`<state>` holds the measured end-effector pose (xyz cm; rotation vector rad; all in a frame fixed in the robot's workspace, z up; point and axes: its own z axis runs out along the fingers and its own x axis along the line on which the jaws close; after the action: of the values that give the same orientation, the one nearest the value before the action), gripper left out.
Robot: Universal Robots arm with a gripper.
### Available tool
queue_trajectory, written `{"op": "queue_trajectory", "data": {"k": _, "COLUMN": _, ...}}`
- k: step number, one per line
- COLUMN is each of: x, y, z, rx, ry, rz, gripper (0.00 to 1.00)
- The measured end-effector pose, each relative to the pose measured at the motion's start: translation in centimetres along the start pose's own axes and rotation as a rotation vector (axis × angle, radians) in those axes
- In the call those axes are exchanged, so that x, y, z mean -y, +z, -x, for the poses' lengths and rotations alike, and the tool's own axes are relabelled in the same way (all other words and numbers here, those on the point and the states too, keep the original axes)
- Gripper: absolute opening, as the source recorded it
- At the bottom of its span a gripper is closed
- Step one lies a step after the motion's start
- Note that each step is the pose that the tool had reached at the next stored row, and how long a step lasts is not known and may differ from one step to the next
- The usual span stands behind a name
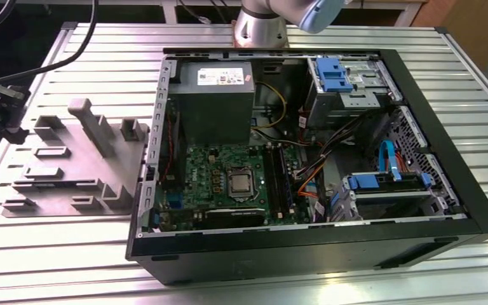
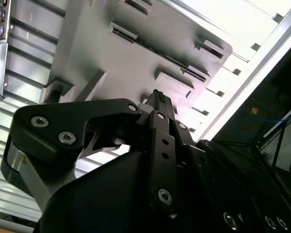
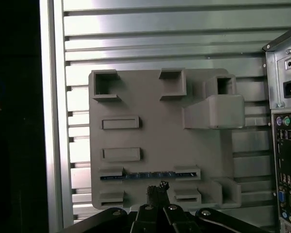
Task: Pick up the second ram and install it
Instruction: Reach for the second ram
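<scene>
second ram point(image 3: 131, 176) | mostly hidden in fixture point(image 3: 160, 121) slot | hand point(image 3: 157, 186) closed nearby

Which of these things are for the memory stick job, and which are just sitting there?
For the job:
- the tool, close to the stick
- the dark blue memory stick, lying in the grey holder
- the green board inside the computer

Just sitting there:
- grey power box
- blue cable
- blue bracket
- metal table

The second ram point(image 3: 150, 175) sits in the fixture point(image 3: 155, 136) beside the computer case point(image 3: 283, 145).
</scene>
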<state>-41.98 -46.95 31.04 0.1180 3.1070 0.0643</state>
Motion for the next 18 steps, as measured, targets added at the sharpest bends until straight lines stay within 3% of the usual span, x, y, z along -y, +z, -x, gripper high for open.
{"op": "queue_trajectory", "data": {"k": 12, "x": -0.51, "y": 1.17, "z": -2.51, "rx": 0.0, "ry": 0.001, "rz": 0.0, "gripper": 0.1}}
{"op": "queue_trajectory", "data": {"k": 18, "x": -0.43, "y": 1.9, "z": -2.58, "rx": 0.0001, "ry": 0.001, "rz": -0.0021, "gripper": 0.1}}
